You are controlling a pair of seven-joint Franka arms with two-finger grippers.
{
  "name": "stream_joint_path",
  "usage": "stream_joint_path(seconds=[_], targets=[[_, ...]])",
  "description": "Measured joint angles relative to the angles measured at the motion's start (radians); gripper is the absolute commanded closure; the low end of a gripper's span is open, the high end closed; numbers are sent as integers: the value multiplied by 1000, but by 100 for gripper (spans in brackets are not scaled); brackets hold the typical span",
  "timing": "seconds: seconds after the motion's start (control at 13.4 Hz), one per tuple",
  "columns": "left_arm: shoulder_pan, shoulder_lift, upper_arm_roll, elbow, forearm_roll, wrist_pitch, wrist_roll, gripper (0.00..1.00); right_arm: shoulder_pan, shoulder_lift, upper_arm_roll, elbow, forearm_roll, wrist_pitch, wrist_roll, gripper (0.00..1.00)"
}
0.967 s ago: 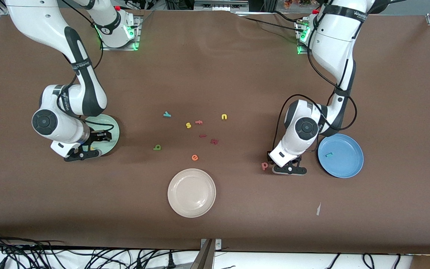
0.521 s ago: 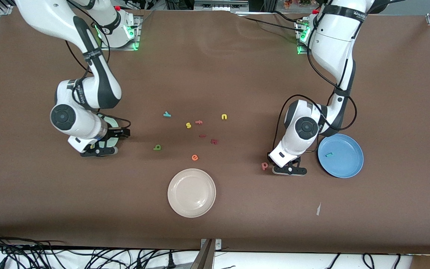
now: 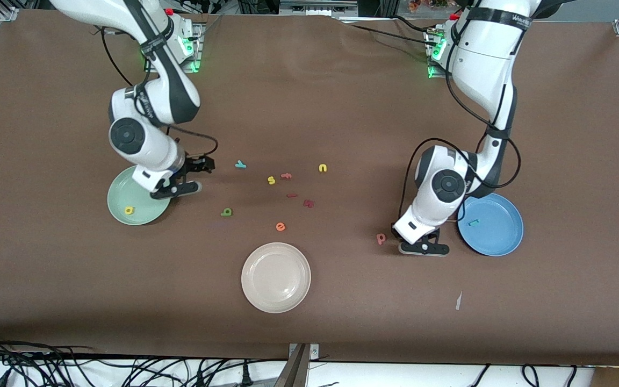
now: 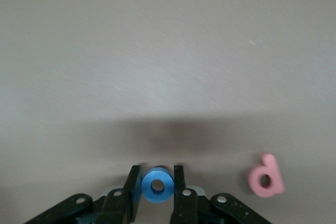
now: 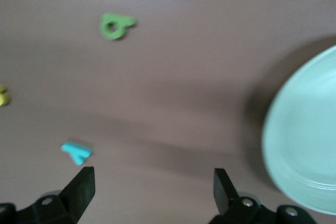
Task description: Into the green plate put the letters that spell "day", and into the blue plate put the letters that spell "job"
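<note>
The left gripper is clamped on the small blue foam ring letter o, low over the brown counter just beside the round bright blue plate; the flat fingers press its two sides, a hold suited to carrying it across to that plate. The tiny pink foam p-shaped letter lies on the counter close by, not yet collected. A small teal hooked j already rests in the blue plate. The right gripper hangs with jaws spread wide and empty over the counter between the round pale mint-green plate and the small teal foam y, apparently lined up to take that letter. A little yellow round-bowled letter lies in the green plate. The dark green round-bowled letter sits loose on the counter, nearer the front camera than the y. By judgement, each word has one letter delivered.
</note>
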Motion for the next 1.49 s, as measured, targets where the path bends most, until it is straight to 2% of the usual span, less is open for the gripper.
stream_joint_path(seconds=[0.3,0.52,0.67,0.82,0.89,1.12,1.27,1.34,1.49], targets=[[130,-115,8,-9,0,-170,168,88,5,-17,112,-115,-9,147,-14,0],[235,-178,7,-87,0,-192,375,81,10,-17,151,-143,-26,163,-161,0],[263,-189,7,-132,0,-190,420,64,9,-16,153,-149,-40,177,-296,0],[263,-189,1,-150,0,-186,421,27,8,-4,152,-158,-92,229,-365,0],[262,-189,-3,-152,0,-186,420,22,8,9,152,-161,-133,258,-375,0],[262,-189,-6,-152,0,-186,420,21,12,69,156,-167,-262,346,-378,2],[261,-189,-7,-152,-2,-184,419,21,16,104,157,-167,-304,393,-379,5],[257,-189,-9,-152,-19,-181,416,21,18,116,157,-167,-313,408,-381,8],[217,-187,-15,-146,-131,-178,400,21,27,132,158,-167,-324,427,-385,21]])
